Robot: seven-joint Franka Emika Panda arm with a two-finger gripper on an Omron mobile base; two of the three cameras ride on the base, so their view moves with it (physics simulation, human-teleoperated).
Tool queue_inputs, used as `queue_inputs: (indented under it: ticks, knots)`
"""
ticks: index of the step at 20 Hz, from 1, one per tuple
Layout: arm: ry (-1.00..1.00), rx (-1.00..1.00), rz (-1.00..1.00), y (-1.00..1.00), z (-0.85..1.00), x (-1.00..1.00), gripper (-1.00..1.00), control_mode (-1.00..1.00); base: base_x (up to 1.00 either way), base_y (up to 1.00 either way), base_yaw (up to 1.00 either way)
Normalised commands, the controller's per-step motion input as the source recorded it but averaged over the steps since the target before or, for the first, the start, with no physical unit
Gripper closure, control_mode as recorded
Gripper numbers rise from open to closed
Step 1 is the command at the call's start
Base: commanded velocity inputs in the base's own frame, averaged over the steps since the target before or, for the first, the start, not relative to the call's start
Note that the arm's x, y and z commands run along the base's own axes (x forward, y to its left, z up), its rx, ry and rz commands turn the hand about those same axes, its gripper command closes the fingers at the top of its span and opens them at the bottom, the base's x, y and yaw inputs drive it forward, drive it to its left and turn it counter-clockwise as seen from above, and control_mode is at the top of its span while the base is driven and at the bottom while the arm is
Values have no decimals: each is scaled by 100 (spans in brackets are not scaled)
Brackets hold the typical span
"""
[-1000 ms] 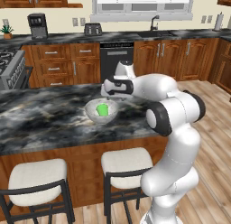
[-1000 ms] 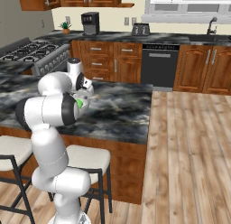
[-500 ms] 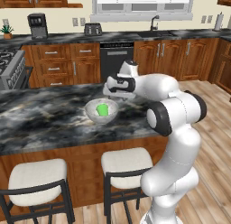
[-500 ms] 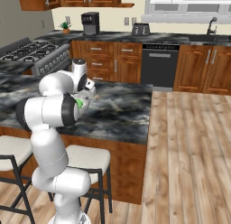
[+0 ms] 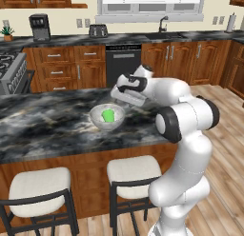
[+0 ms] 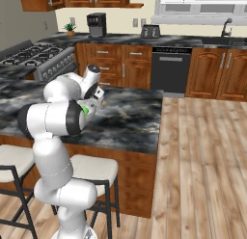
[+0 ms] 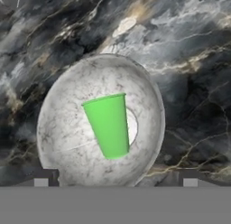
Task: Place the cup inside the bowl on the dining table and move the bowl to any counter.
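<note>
Wooden cabinets run along the far wall of the kitchen under a dark stone counter, which carries a black sink with tap below the window, a toaster and a coffee machine. A black dishwasher sits in the cabinet run, and a stove stands at the left end.

Nearer, the table spreads its black-and-white marbled top over a reddish wood base, with two white-cushioned stools pushed up to its near edge.

On the table, toward its right end and about midway between the near and far edges, sits the bowl, upright and pale speckled grey. The cup lies inside it; from the hand camera the bowl rings the cup, which is tipped over, its open end pointing toward the top of that view and its base near the bowl's middle.

The gripper hangs just above the bowl's right rim and holds nothing. Its fingers are spread wide open.
</note>
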Motion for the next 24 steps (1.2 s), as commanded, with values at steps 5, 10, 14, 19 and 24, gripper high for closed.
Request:
queue_inputs:
  ticks: [5,10,14,19,24]
  knots:
    - [0,12,0,0,0,0,-100,-100,0,0,0]
    - [0,10,0,0,0,0,-100,-100,0,0,0]
    - [6,1,0,-2,-9,0,-100,-100,0,0,0]
    - [6,0,0,-20,-19,0,-100,-100,0,0,0]
    - [3,0,0,-29,-1,7,-100,-100,0,0,0]
